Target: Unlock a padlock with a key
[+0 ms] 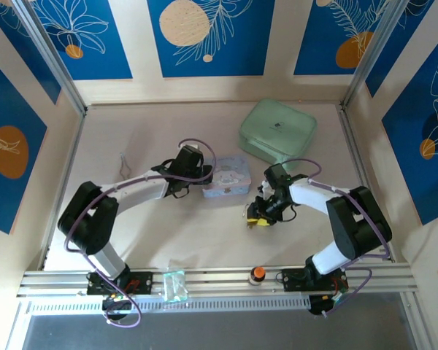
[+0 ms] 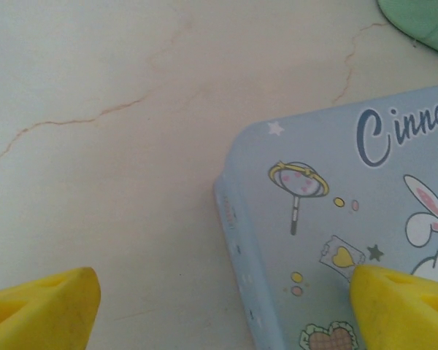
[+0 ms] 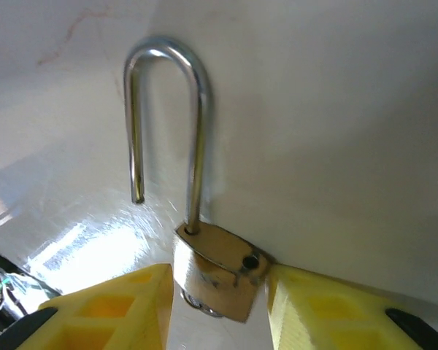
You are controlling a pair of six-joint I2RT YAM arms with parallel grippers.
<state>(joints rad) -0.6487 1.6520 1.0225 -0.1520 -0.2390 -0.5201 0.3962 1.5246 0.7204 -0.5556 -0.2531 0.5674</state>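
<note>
The padlock (image 3: 220, 268) has a brass-gold body and a thin silver shackle (image 3: 198, 109). One shackle leg hangs free of the body, so the lock is open. My right gripper (image 3: 219, 302) is shut on the body, a yellow finger on each side, low over the table in front of the blue box (image 1: 259, 217). My left gripper (image 2: 225, 281) stands open over the left corner of the blue cartoon box (image 2: 350, 219), one finger (image 2: 401, 306) above the lid, the other (image 2: 44, 306) above bare table. The key is hidden.
The blue cartoon box (image 1: 228, 179) lies mid-table between the two grippers. A mint-green case (image 1: 277, 131) lies behind it at the right. Thin silver tongs (image 1: 124, 164) lie at the left. An orange knob (image 1: 258, 273) and a clear packet (image 1: 174, 283) sit on the front rail.
</note>
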